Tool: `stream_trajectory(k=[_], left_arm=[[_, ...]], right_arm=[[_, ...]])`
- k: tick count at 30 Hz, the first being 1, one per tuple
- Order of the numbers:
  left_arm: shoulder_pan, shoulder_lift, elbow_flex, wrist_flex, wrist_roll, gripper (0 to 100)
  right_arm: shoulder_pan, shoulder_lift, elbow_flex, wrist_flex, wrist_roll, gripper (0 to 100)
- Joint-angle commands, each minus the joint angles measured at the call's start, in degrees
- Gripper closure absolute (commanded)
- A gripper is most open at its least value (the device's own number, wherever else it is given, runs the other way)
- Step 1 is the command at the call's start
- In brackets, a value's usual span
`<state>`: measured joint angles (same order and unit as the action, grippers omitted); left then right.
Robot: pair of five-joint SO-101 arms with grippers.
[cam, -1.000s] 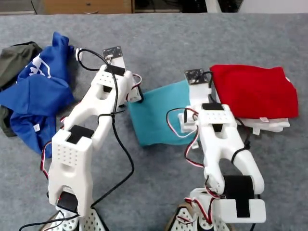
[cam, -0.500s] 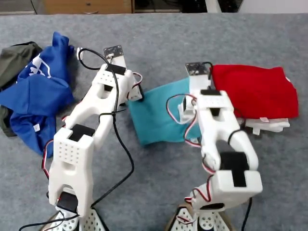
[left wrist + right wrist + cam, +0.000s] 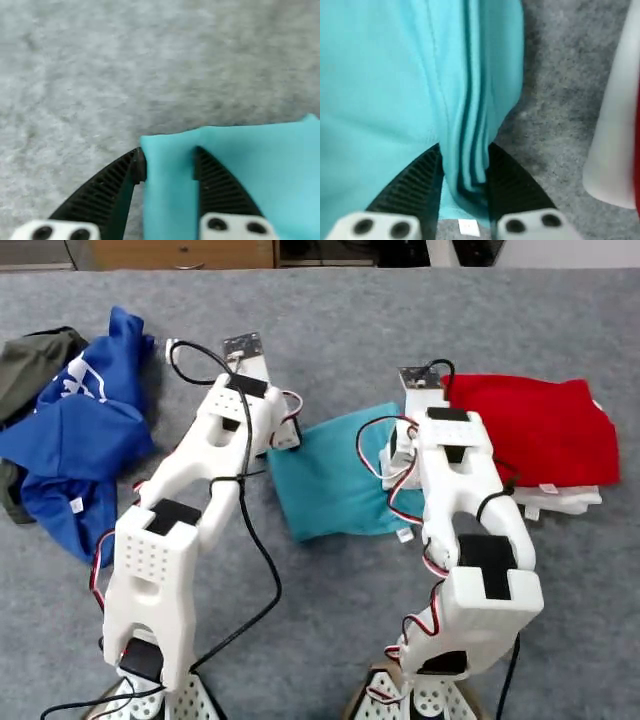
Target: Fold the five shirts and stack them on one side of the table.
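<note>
**While both arms are at the teal shirt, right arm has swung in toward the stack**

High view: the right arm point(image 3: 460, 480) has stretched forward and turned toward the red shirt point(image 3: 535, 430) over the last second. Its wrist now sits over the near-right edge of the teal shirt point(image 3: 330, 485). The left arm point(image 3: 215, 455) has only crept a little, at the shirt's far-left corner. The teal shirt lies mid-table between the arms, shifted slightly, with a small tag now showing at its near edge. The red shirt rests folded on a white shirt point(image 3: 560, 502) on the right side. The blue shirt point(image 3: 80, 430) and dark green shirt point(image 3: 30, 360) are heaped unfolded at far left.

Left wrist view: the left gripper point(image 3: 169, 159) straddles the teal corner, one jaw at the cloth edge and one on top. It is still closing on the fabric.

Right wrist view: the right gripper point(image 3: 465, 150) is clamped on a bunched ridge of teal folds, with grey table beside it.

My read: two shirts are stacked and the teal one is mid-fold or being dragged to the stack. Once closed, the corner grip on the left could slip.
</note>
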<state>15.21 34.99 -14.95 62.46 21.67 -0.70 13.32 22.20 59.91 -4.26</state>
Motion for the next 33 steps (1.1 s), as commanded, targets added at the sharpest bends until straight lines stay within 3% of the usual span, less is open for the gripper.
stream_trajectory(k=[1,11,18,24,33], left_arm=[[0.35,-0.13,-1.67,-2.02,-0.18,93],[4.66,-0.84,-8.18,-0.97,-1.14,98],[5.71,-0.31,-28.40,6.51,-1.05,98],[10.37,-0.13,-42.20,7.12,-0.97,98],[17.58,6.11,-44.22,-9.93,-0.97,98]], right_arm=[[1.01,-0.22,-1.54,-0.70,0.53,99.5],[1.63,-4.70,-3.74,-0.97,5.80,99.5],[6.90,-22.02,-3.65,0.70,10.55,99.5],[12.35,-31.52,-3.65,0.70,12.13,99.5],[24.40,-32.48,-3.47,-2.99,12.13,99.5]])
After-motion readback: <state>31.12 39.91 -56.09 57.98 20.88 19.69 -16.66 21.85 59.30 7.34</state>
